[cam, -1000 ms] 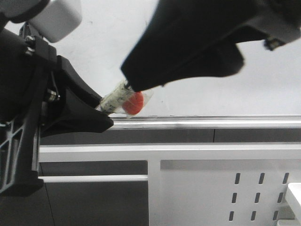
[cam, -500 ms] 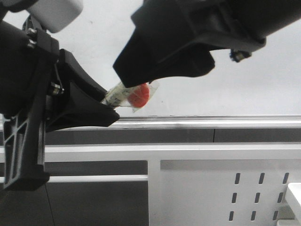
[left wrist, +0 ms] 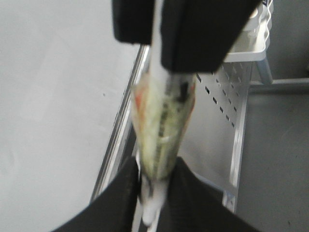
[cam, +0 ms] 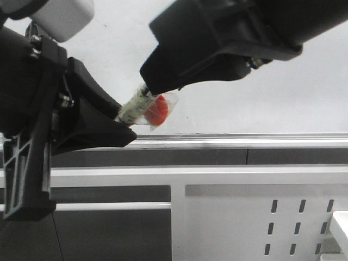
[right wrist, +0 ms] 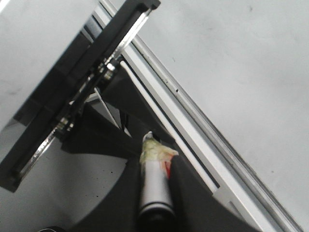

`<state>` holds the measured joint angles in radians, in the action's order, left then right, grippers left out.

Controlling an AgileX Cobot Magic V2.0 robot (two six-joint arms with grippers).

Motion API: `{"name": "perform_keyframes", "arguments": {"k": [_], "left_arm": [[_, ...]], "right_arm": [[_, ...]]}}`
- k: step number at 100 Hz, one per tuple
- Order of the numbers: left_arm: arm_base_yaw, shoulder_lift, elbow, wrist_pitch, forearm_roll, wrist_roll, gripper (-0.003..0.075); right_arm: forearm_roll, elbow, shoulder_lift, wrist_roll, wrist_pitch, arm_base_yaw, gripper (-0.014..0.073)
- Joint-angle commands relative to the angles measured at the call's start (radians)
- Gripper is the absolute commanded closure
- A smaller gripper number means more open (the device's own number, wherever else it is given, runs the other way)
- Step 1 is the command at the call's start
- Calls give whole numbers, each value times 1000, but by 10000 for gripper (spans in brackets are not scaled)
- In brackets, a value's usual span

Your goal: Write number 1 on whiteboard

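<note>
Both arms hide much of the whiteboard [cam: 272, 98]; marker [left wrist: 161, 130] blurred.

My black fingers [cam: 122, 136] pinch a white marker [right wrist: 155, 186] with a red magnet [cam: 156, 112], against a pale grey whiteboard [cam: 283, 92] and white slotted panel [cam: 228, 223].

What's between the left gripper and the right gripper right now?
The marker pen, with its red magnet and clear wrap, spans the gap; both the left gripper and right gripper grip it. The front view shows it best, before the whiteboard.
</note>
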<state>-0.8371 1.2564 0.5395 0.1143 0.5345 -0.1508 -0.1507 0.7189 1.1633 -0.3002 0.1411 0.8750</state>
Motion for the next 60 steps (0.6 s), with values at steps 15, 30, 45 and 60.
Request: {"name": "perform_keyframes", "arguments": {"k": [15,30,45,60], "left_arm": [[-9,-35,32,116,-20,8,281],[-9,-104,32,54,-74,8,278],[-9,-242,23,-52,-156,8,278],[-9,-410,-18,-114,-257,8,281]], "right_arm": [[5,32,-9,-6,-81,-3,671],[5,32,-18,-6,-86,-13,670],[5,28,-73,-6,-77,-47,669],[5,1,-173,-3,-65,-67,660]]}}
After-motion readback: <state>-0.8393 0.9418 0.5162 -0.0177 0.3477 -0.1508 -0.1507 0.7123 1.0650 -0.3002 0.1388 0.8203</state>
